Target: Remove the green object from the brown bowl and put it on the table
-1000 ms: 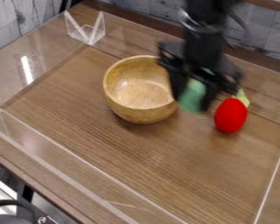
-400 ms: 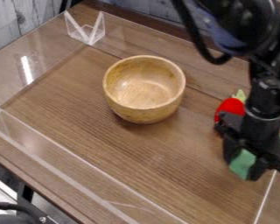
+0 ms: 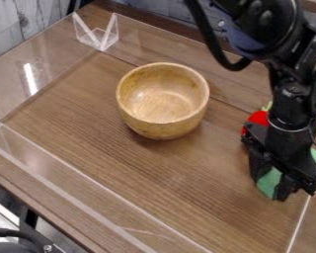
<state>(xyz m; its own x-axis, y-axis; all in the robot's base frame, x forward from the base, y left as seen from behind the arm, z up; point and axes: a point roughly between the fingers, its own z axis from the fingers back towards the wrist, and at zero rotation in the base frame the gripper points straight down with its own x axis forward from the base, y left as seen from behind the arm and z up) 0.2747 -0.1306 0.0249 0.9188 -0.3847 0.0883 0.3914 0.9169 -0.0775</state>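
One relation matters: the green object [image 3: 271,185] is pinched in the claw [image 3: 282,180], directly beneath it, low over the surface [image 3: 134,178] (contact cannot be told), well right of the brown bowl [image 3: 162,100].

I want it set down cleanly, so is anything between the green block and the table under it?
Nothing visible. The tool is shut on the green object low over bare table, right of the brown bowl. The red object sits behind it, not beneath.
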